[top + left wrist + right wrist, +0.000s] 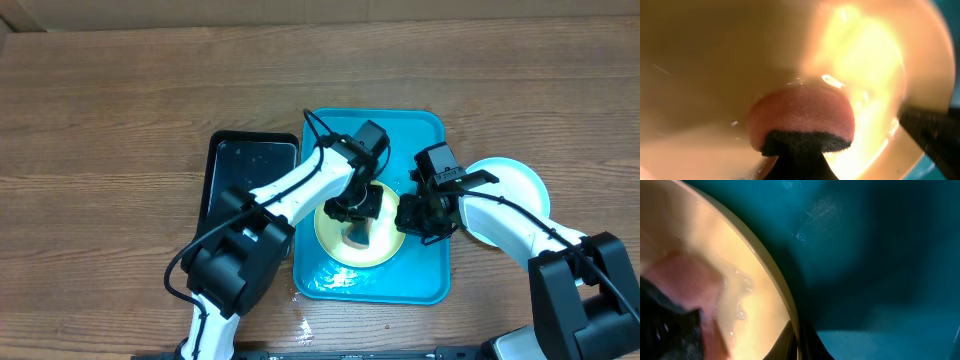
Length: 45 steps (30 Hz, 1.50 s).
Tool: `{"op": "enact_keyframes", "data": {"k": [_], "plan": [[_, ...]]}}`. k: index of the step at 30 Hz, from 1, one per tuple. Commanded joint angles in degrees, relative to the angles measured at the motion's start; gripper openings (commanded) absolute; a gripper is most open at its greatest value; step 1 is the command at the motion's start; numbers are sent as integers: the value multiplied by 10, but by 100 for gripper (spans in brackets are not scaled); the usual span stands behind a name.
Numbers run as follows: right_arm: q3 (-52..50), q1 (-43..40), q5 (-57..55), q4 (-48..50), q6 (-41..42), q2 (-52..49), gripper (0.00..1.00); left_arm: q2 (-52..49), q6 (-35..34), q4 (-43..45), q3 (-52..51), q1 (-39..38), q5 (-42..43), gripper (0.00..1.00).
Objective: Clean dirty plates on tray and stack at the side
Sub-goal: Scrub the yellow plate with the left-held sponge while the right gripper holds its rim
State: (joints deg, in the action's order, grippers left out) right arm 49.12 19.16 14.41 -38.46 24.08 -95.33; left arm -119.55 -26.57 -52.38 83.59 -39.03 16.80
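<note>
overhead: left pincer [357,213] grips sponge [357,236] on plate [334,250] — right pincer [408,222] clamps its rim.

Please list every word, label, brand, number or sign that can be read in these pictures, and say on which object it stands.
There are none. No readable text shows in any view: the turquoise tray, the yellow-rimmed plate, the second plate, the black tray and the sponge all look plain and unmarked.
</note>
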Motion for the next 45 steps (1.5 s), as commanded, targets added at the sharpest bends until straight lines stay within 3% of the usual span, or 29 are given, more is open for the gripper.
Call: {"op": "enact_keyframes", "data": {"k": [1, 9, 14, 19, 26, 31, 38, 45], "plan": [[-9, 1, -23, 1, 12, -9, 4, -21, -3, -30, -14, 4, -7, 4], [-9, 1, -23, -2, 12, -9, 4, -21, -43, -126, -14, 49, -197, 4], [-9, 1, -23, -2, 12, -9, 4, -21, -43, -116, -13, 58, -254, 4], [-9, 1, -23, -2, 12, -9, 4, -21, -40, -64, -13, 56, -203, 4], [-9, 1, -23, -2, 13, -9, 4, -21, 21, 26, -17, 51, 41, 4], [-9, 1, -23, -2, 13, -9, 4, -21, 26, 66, -26, 30, 130, 5], [-9, 1, -23, -2, 12, -9, 4, -21, 28, 51, -26, -9, 120, 4], [-9, 1, -23, -4, 12, -9, 4, -21, -41, -27, -25, 7, 5, 4]]}}
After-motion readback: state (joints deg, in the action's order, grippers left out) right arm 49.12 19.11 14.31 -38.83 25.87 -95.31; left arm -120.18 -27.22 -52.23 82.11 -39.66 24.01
